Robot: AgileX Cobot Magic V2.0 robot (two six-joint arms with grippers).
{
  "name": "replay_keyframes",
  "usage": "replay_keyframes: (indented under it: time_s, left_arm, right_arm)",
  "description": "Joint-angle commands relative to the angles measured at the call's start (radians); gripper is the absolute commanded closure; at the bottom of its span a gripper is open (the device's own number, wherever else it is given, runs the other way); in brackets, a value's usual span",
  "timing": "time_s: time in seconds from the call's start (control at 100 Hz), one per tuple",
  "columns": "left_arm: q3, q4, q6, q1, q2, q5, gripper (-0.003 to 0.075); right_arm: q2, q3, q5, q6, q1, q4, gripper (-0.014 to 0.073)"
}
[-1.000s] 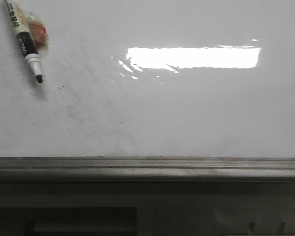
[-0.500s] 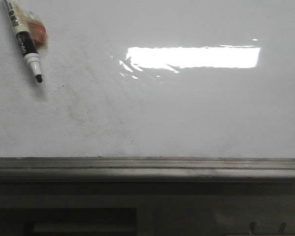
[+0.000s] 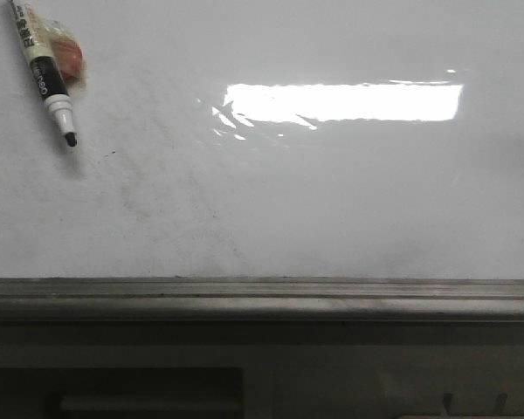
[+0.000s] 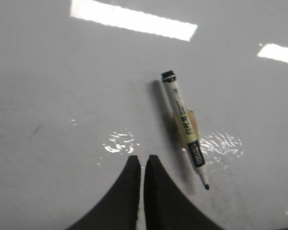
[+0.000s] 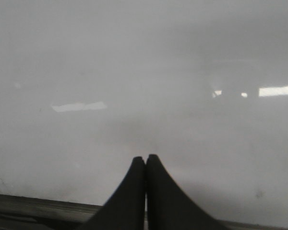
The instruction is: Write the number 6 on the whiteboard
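Note:
The whiteboard (image 3: 332, 201) fills the front view, glossy white with faint grey smudges. No drawn number 6 shows on it in any view. An uncapped black-and-white marker (image 3: 45, 74) lies on the board at the far left, tip pointing toward the rail. In the left wrist view my left gripper (image 4: 141, 157) is shut and empty above the board, with the marker (image 4: 186, 127) lying just beside it, apart from the fingers. My right gripper (image 5: 145, 156) is shut and empty over bare board (image 5: 144, 72) near the rail. Neither gripper shows in the front view.
A grey metal rail (image 3: 262, 297) runs along the board's near edge and also shows in the right wrist view (image 5: 38, 203). A small reddish piece (image 3: 72, 58) sits under the marker. Bright rectangular light glare (image 3: 341, 102) lies on the board's middle.

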Motion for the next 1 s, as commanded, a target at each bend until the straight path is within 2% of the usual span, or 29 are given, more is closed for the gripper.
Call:
replay_keyframes:
  time_s: [0.0,0.05,0.11,0.16,0.22,0.28,0.35,0.56,0.69,0.81,0.99]
  left_arm:
    - [-0.056,-0.034,0.029,-0.062,0.063,-0.03,0.0735]
    - [-0.058,-0.034,0.038,-0.092,0.084,-0.031,0.0709]
    - [-0.056,-0.039,0.038,-0.124,0.115,-0.032,0.0643]
    - [-0.056,-0.062,0.038,-0.147,0.143,-0.038,0.0555]
    - [-0.056,-0.108,0.055,-0.173,0.181,-0.049,0.041]
    - [-0.056,-0.164,0.089,-0.195,0.229,-0.07,0.0265]
    - [-0.056,-0.235,0.158,-0.222,0.286,-0.1,0.0169]
    - [-0.056,-0.498,0.394,-0.323,0.469,-0.244,0.0167]
    - [-0.056,-0.518,0.413,-0.381,0.557,-0.332,0.017]
    - [-0.056,-0.535,0.413,-0.407,0.61,-0.406,0.0208]
    - [-0.068,-0.551,0.413,-0.414,0.655,-0.432,0.0262]
  right_arm:
    - [0.059,-0.073,-0.011,-0.047,-0.002,0.013,0.0601]
    - [0.072,-0.084,0.006,-0.058,-0.002,0.02,0.0538]
    - [0.08,-0.089,0.023,-0.058,-0.002,0.022,0.0414]
    - [0.082,-0.089,0.025,-0.058,-0.002,0.025,0.0298]
    - [0.082,-0.089,0.027,-0.058,-0.002,0.032,0.0181]
    - [0.082,-0.089,0.027,-0.058,-0.002,0.041,0.0137]
    - [0.082,-0.089,0.025,-0.058,-0.002,0.046,0.0137]
    - [0.082,-0.089,0.025,-0.058,-0.002,0.046,0.0137]
    - [0.082,-0.089,0.025,-0.058,-0.002,0.046,0.0137]
    - [0.082,-0.089,0.026,-0.058,-0.002,0.046,0.0137]
    - [0.082,-0.089,0.022,-0.058,-0.002,0.046,0.0137]
